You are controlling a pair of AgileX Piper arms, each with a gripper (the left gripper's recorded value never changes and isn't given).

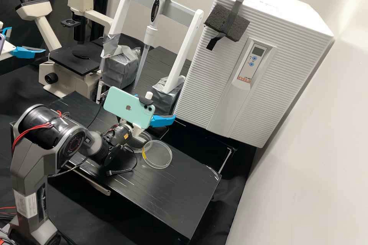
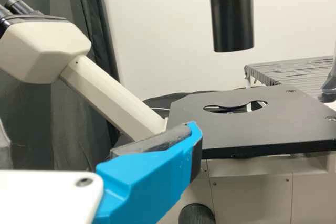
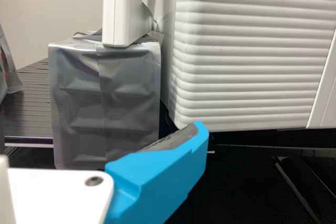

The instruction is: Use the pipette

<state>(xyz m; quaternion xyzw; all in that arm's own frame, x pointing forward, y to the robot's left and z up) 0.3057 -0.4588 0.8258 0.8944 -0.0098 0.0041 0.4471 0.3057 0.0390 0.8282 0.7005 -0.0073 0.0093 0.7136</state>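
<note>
If from above, pipette (image 1: 148,35) on stand (image 1: 180,7).

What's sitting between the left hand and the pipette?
The microscope. In the high view it stands between the left hand and the pipette on its stand; the left wrist view shows the microscope's stage just ahead.

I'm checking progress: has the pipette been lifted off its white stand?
No, the pipette hangs upright from the crossbar of the white stand, its tip pointing down.
</note>
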